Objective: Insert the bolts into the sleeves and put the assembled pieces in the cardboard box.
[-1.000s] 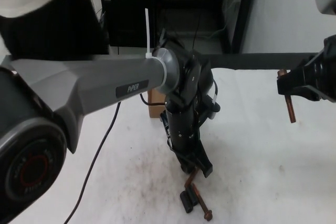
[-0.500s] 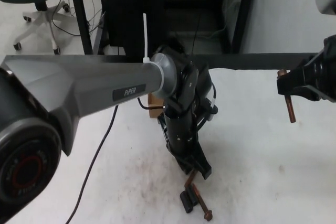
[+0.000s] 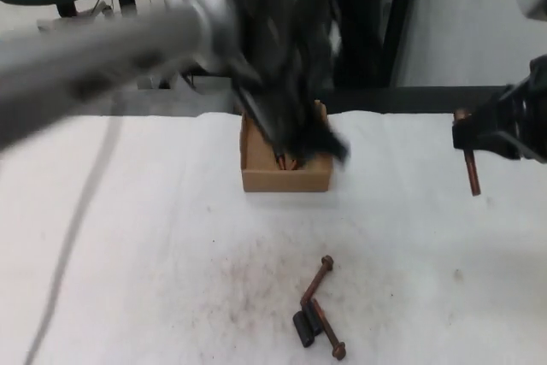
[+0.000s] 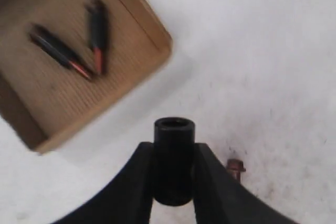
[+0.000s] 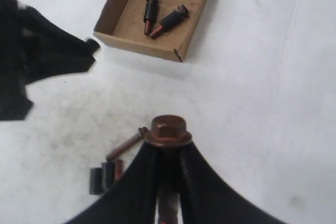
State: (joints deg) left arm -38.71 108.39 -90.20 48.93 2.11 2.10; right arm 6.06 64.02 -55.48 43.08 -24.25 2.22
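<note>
- Firmly, the left gripper [image 4: 174, 179] is clamped on a black sleeve [image 4: 174, 140], a smooth cylinder with its open bore facing the wrist camera.
- The right gripper [image 5: 169, 182] pinches a rusty-brown bolt [image 5: 168, 131] just under its flanged hex head. It sits at 3 o'clock from the box, shank hanging down.
- The cardboard box [image 5: 118, 11] is open-topped and holds two assembled pieces [image 5: 150, 14].
- On the white cloth [image 3: 128, 254], at 6 o'clock from the box, lie two loose bolts [image 3: 316, 282] with two loose sleeves [image 3: 302, 328] just beside them.
</note>
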